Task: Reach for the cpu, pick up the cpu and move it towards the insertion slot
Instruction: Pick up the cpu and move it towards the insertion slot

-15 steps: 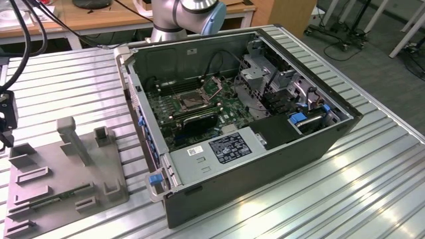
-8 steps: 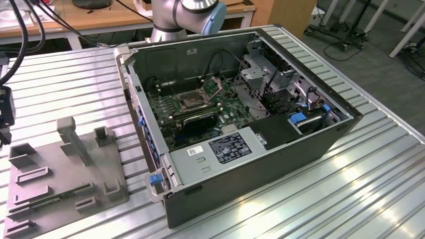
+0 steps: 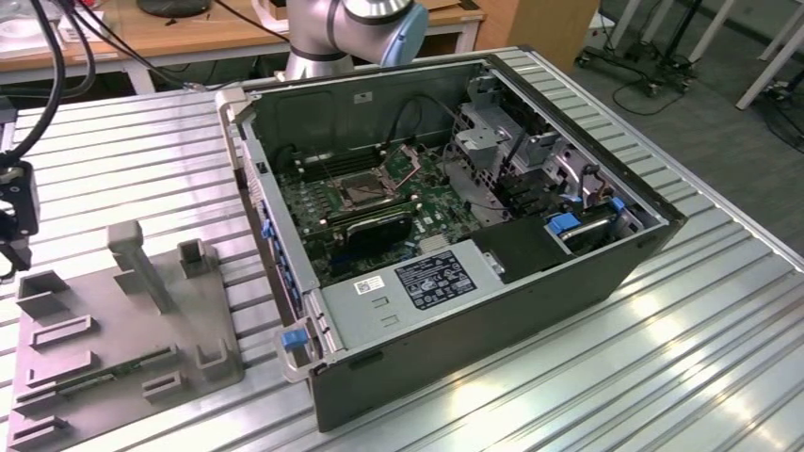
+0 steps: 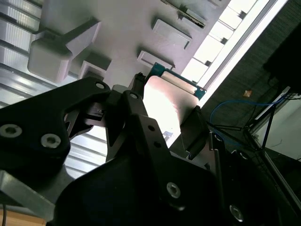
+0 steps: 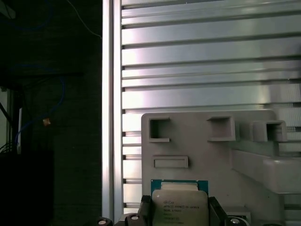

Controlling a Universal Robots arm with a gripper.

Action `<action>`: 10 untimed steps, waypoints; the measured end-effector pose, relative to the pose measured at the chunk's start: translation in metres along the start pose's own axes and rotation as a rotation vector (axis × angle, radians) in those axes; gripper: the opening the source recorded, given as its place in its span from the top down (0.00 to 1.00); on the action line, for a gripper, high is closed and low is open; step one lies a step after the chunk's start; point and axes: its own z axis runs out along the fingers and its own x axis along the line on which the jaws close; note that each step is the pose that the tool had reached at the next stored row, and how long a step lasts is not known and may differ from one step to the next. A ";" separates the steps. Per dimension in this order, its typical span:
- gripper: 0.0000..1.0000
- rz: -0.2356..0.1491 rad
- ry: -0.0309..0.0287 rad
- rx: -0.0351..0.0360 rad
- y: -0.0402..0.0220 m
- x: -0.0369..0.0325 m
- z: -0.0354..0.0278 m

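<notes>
1. First wrist view: the cpu is cut by the picture's lower edge; we see its upper part alone, and its print is too small to tell.
2. The claw, closed on the cpu's two sides, covers those edges with its fingers, themselves cut by that edge.
3. Second wrist view: glare whitens the face of the cpu, and the claw's dark body hides its near part.
4. Exterior view: the picture's edge cuts the claw at the exterior view's left, the arm above and the grey fixture plate below.
5. We find the insertion slot too small to tell its detail.
</notes>
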 end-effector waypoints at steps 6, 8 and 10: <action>0.45 0.000 0.0000 -0.0001 0.0002 -0.0043 0.0000; 0.45 0.000 0.0000 0.0002 0.0002 -0.0045 0.0001; 0.45 0.000 0.0001 0.0005 0.0002 -0.0046 -0.0004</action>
